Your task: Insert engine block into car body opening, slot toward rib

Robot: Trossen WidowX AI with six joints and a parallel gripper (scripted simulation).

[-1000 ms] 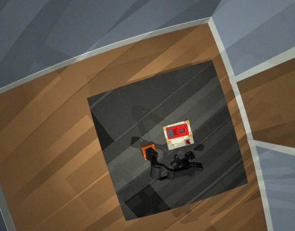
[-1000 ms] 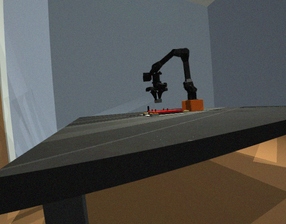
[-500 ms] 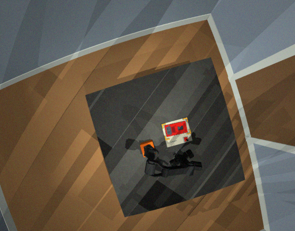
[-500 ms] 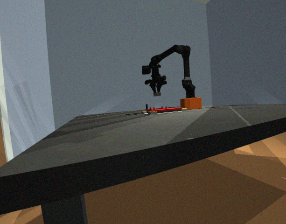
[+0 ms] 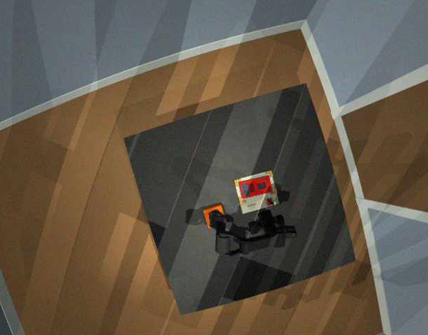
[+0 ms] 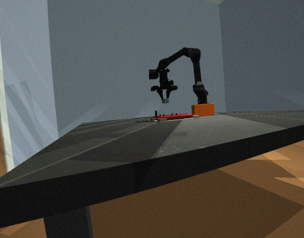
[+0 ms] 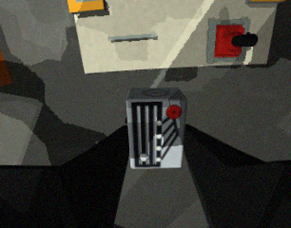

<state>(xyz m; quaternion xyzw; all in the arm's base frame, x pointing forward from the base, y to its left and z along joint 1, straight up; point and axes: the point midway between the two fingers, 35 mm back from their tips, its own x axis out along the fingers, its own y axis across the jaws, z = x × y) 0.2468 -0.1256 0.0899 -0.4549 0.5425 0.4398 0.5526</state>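
My gripper (image 6: 165,98) is shut on the grey engine block (image 6: 165,101) (image 7: 157,135). The block hangs upright between the fingertips, above table height. In the wrist view its top shows dark slots on the left and a red round cap at the upper right. The red car body (image 5: 256,181) (image 6: 178,116) lies on the cream base plate (image 5: 259,206) (image 7: 136,57). The held block is off the near side of this plate in the wrist view. The top view shows dark patches in the car body, but the rib cannot be made out. The arm hides the fingertips there.
A red switch-like part with a black lever (image 5: 269,202) (image 7: 227,42) is on the plate's near right corner. Yellow corner pieces edge the plate, and short red pegs stand up from the body. The orange base block (image 5: 213,207) (image 6: 203,109) carries the arm left of the plate in the top view.
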